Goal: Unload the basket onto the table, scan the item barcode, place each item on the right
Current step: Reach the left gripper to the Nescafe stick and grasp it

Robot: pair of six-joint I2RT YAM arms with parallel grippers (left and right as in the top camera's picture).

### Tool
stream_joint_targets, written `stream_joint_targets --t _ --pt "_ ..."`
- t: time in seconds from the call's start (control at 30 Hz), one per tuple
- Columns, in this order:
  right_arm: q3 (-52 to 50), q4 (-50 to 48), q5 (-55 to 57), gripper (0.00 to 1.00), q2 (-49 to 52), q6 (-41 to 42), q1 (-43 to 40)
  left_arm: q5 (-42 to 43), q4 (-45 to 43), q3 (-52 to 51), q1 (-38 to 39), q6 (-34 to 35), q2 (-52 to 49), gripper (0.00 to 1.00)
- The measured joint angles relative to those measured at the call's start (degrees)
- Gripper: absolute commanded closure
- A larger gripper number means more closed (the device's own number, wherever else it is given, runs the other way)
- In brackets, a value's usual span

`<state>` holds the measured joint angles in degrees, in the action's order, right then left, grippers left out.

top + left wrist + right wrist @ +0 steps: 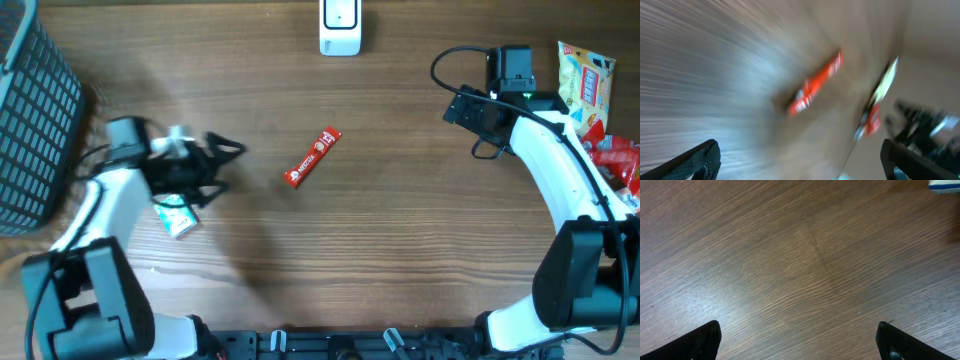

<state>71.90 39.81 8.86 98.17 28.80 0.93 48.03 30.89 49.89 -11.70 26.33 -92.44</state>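
Plainly, we have nothing in hand yet. The red snack-stick sachet (313,157) lies flat near the middle of the wooden table (400,250), its length running from seven to one o'clock, apart from everything else. Our left gripper (802,161) sits at the sachet's nine o'clock, fingers spread wide and aimed at it, presumably for the pick; that wrist view is smeared. Our right gripper (800,347), at the sachet's two o'clock, hangs equally spread over bare wood. The white scanner (340,27) stands at the table's twelve o'clock edge, likely where the barcode must be shown.
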Motion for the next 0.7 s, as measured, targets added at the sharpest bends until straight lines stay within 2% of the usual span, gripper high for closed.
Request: stream_joint_targets --t 0.17,0.33,0.43,0.53,0.7 --pt "0.0 0.0 0.6 0.0 0.0 0.0 0.0 -5.7 4.9 5.3 13.8 -2.3 0.0 0.01" --pt "0.0 0.0 0.7 0.0 0.0 0.0 0.0 -24.3 11.1 16.9 28.0 -6.9 0.0 0.0" --pt "0.0 0.0 0.7 0.0 0.0 0.0 0.0 -35.9 7.8 19.4 35.6 -13.1 0.0 0.0" --pt "0.0 0.0 0.7 0.0 0.0 0.0 0.0 -43.4 4.3 19.4 41.8 -20.0 -0.4 0.0" --pt "0.0 0.0 0.7 0.0 0.0 0.0 0.0 -48.9 0.9 19.4 46.2 -29.5 -4.9 0.05"
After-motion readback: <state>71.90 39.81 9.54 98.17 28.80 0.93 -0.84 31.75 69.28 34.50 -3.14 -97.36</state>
